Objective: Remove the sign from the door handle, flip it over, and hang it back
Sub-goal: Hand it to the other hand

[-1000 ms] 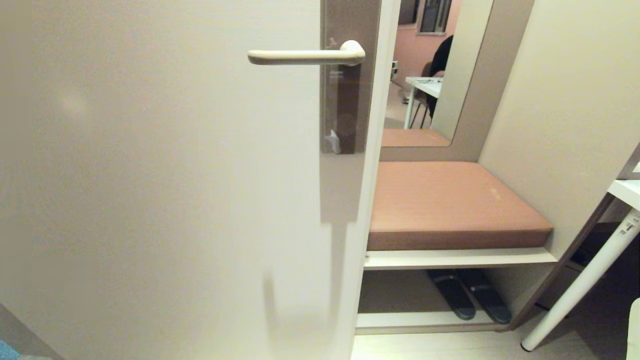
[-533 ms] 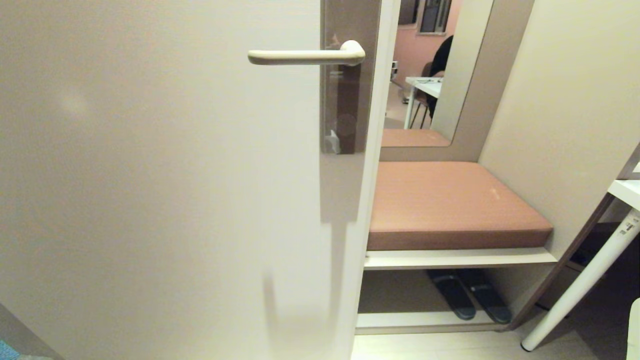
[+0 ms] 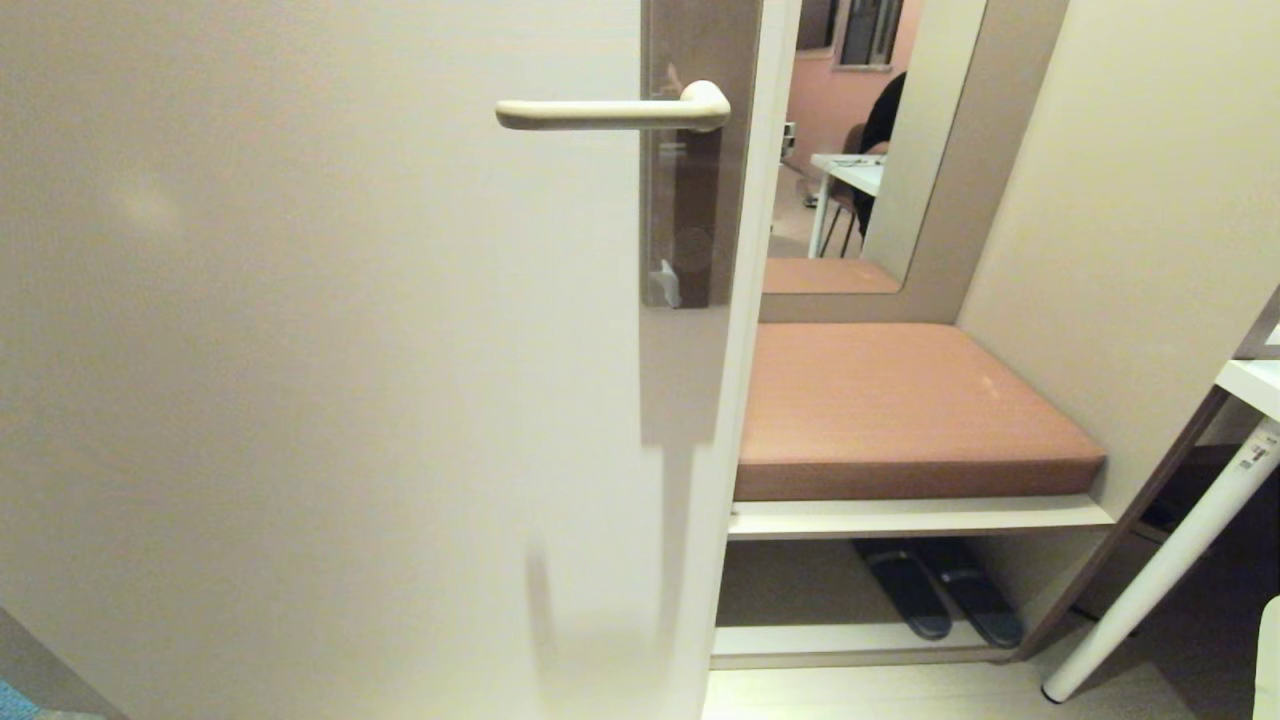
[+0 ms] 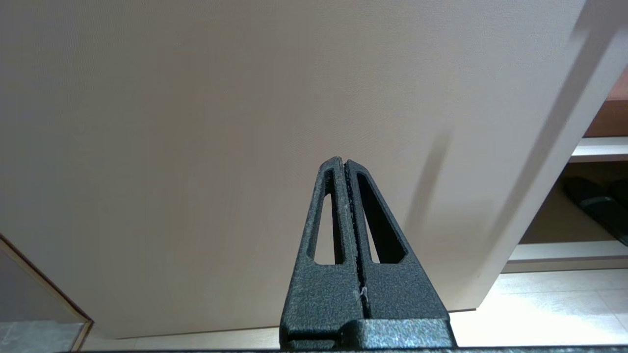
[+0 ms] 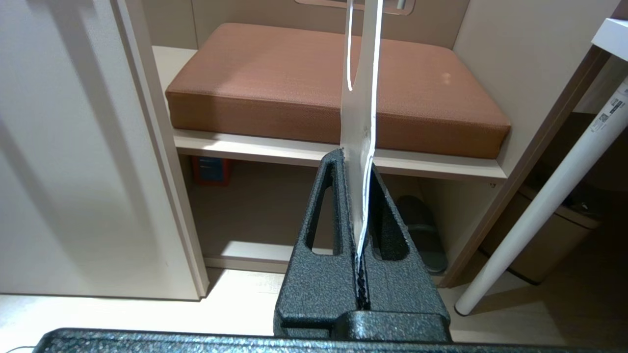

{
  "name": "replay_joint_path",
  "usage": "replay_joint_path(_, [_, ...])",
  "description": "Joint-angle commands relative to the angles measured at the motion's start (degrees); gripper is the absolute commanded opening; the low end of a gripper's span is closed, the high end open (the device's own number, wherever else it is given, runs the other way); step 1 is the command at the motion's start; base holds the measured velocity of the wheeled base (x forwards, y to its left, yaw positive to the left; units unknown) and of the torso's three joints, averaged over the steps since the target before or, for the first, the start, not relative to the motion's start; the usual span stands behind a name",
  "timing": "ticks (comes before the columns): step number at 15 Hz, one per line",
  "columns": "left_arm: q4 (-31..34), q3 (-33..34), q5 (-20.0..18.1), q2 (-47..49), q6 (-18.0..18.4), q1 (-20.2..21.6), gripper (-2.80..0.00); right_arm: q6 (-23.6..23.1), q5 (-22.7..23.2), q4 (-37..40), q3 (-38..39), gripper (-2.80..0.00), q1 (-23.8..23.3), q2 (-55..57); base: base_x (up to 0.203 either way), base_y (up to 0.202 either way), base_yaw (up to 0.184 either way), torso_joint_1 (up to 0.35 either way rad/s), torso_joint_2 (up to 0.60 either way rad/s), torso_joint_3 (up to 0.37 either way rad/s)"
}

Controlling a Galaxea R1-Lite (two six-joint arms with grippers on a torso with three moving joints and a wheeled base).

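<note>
Door handle (image 3: 612,112) bare in head view, level on its brown backplate (image 3: 690,200), neither arm visible there. Right gripper (image 5: 357,162) pinches the sign (image 5: 360,93) edge-on between its fingers (pale face showing, text unreadable), card standing up in front of the brown bench cushion (image 5: 274,83), well apart from the handle. Left gripper (image 4: 343,163) pressed together on nothing, pointing at the plain door (image 4: 196,122) low down, slippers (image 3: 935,600) on the shelf under the bench.
</note>
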Motion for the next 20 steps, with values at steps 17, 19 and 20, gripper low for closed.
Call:
replay_joint_path(17, [-0.1, 0.0, 0.5, 0.0, -1.4, 0.0, -2.8, 0.0, 0.0, 0.0, 0.0, -2.8, 0.0, 0.1, 0.0, -0.083, 0.0, 0.001, 0.0, 0.002])
replay_joint_path(19, [-0.1, 0.0, 0.5, 0.0, -1.4, 0.0, -2.8, 0.0, 0.0, 0.0, 0.0, -2.8, 0.0, 0.1, 0.0, -0.191, -0.001, 0.0, 0.0, -0.002])
replay_joint_path(20, [-0.1, 0.0, 0.5, 0.0, -1.4, 0.0, -2.8, 0.0, 0.0, 0.0, 0.0, -2.8, 0.0, 0.1, 0.0, -0.191, 0.003, -0.007, 0.0, 0.003])
